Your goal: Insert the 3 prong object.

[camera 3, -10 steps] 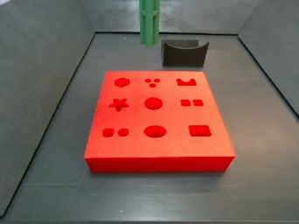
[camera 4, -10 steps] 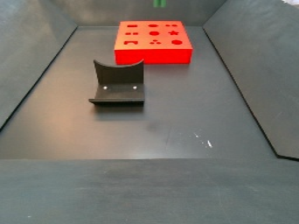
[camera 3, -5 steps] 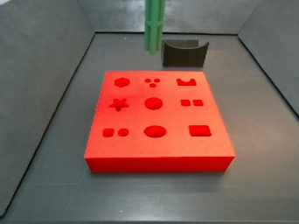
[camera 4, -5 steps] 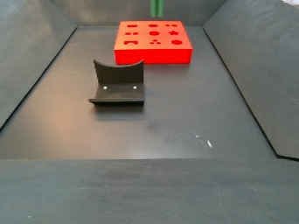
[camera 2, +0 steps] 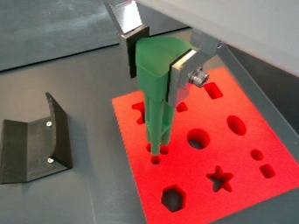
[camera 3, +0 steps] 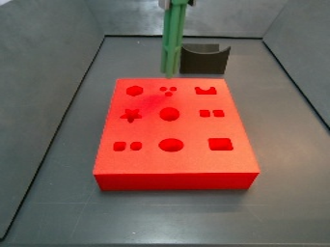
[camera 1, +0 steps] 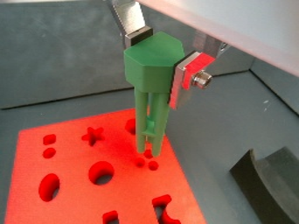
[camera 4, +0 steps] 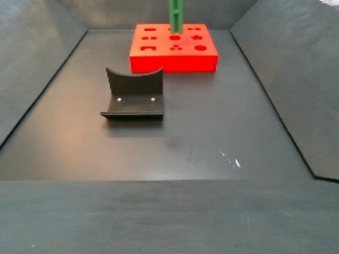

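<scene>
My gripper (camera 1: 163, 57) is shut on the head of the 3 prong object (camera 1: 149, 105), a bright green peg of slim rods, and holds it upright. The gripper shows in the same grip in a wrist view (camera 2: 162, 61). The rod tips hang just over the three small round holes (camera 3: 168, 92) near the far edge of the red block (camera 3: 175, 166). I cannot tell whether the tips touch the block. The peg shows in both side views (camera 3: 172, 39) (camera 4: 176, 12); the gripper itself is out of frame in one of them.
The red block (camera 4: 172, 62) has several differently shaped holes in its top. The dark grey curved holder (camera 3: 204, 58) stands on the floor beyond the block; it also shows in a side view (camera 4: 133, 94). Grey walls enclose the floor.
The green peg has come down and shifted slightly right, from behind the block's far edge to just over the three small holes. The block and holder have not moved.
</scene>
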### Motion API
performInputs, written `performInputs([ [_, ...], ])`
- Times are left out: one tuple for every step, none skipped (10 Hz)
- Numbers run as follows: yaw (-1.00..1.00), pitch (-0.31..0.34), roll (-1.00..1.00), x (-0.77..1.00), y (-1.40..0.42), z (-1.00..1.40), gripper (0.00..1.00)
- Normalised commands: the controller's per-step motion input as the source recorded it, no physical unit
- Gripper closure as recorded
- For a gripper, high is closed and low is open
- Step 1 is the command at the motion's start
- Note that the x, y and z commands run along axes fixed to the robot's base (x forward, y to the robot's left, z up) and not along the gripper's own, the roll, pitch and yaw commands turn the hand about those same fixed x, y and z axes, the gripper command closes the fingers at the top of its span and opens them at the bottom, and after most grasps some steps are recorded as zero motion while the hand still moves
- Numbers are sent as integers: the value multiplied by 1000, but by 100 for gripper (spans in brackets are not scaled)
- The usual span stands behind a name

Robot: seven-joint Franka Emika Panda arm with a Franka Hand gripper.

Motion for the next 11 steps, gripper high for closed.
performInputs([
  [0,-79,-47,20,9,0,100],
  [0,-66,-17,183,0,-20,100],
  [0,-106,-16,251,0,-83,100],
  [0,-31,87,231,0,0,100],
  [0,-44,137,157,0,-40,100],
  [0,-73,169,9,0,-149,100],
  [0,-113,139,-11,0,-180,100],
  [0,-153,81,-60,0,-240,100],
  [0,-163,24,0,0,-289,100],
  [0,-203,0,-120,0,-369,100],
  [0,-226,-34,-143,0,-360,100],
])
